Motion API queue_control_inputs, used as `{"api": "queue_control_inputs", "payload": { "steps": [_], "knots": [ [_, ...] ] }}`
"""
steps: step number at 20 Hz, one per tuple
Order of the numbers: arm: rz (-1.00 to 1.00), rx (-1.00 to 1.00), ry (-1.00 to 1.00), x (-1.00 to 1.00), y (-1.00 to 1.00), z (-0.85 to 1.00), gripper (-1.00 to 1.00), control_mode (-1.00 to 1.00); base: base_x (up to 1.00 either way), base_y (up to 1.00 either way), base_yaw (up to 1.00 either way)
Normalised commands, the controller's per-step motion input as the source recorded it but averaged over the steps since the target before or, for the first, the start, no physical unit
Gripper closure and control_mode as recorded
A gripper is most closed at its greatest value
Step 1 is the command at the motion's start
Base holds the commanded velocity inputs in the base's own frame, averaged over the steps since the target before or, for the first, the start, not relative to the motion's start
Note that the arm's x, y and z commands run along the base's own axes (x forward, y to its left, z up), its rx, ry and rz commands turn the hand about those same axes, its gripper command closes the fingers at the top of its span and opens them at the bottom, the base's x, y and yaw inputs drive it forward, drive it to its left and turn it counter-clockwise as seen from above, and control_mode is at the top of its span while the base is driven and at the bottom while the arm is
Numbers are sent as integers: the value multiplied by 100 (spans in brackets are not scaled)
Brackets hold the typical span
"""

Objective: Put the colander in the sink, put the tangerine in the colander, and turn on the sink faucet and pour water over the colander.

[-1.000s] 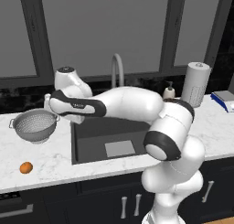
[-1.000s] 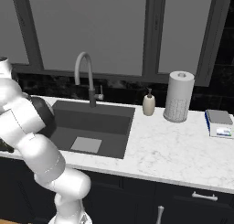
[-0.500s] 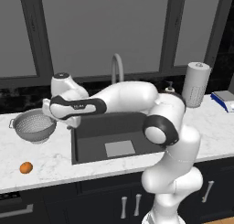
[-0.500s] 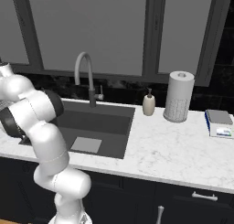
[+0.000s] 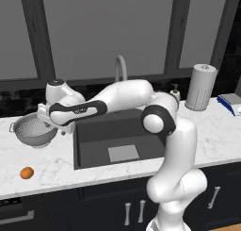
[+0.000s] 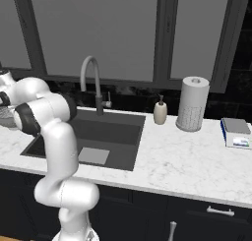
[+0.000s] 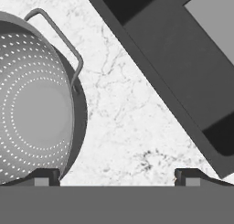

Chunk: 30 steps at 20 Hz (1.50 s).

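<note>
The colander [image 5: 33, 129] stands upright on the white counter left of the sink [image 5: 108, 131], and its perforated bowl [image 7: 32, 104] and one wire handle show in the hand view. My gripper [image 5: 54, 127] hangs just above the counter strip between the colander's right rim and the sink's left edge. It is open [image 7: 116, 179]: one fingertip [image 7: 43, 177] lies over the colander's rim, the other over bare marble. The tangerine [image 5: 27, 173] lies near the counter's front edge, left of the sink. The sink faucet [image 5: 120, 67] stands behind the basin with no stream under its spout.
A soap dispenser [image 6: 160, 111], a paper towel roll [image 6: 192, 103] and a small flat box [image 6: 235, 132] stand on the counter right of the sink. My arm arches over the basin's left half. Dark windows back the counter.
The hand has moved left, from above the sink's left edge to beside the colander, and the elbow has swung up over the basin. The jaws have stayed open; colander and tangerine are unmoved.
</note>
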Motion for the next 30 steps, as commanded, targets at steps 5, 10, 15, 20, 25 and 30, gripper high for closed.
{"api": "queue_control_inputs", "payload": {
  "steps": [5, 10, 15, 20, 25, 30],
  "knots": [
    [-1, 0, 2, 37, 18, -17, -100, -100, 0, 0, 0],
    [0, 0, 4, 19, 2, -37, -100, -100, 0, 0, 0],
    [0, 0, 1, 15, 0, -36, -100, -100, 0, 0, 0],
    [0, 0, 0, 16, 0, -32, -100, -100, 0, 0, 0],
    [0, 0, 0, 22, 0, -18, -100, -100, 0, 0, 0],
    [0, -1, 0, 23, 7, -17, -100, -100, 0, 0, 0]
  ]
}}
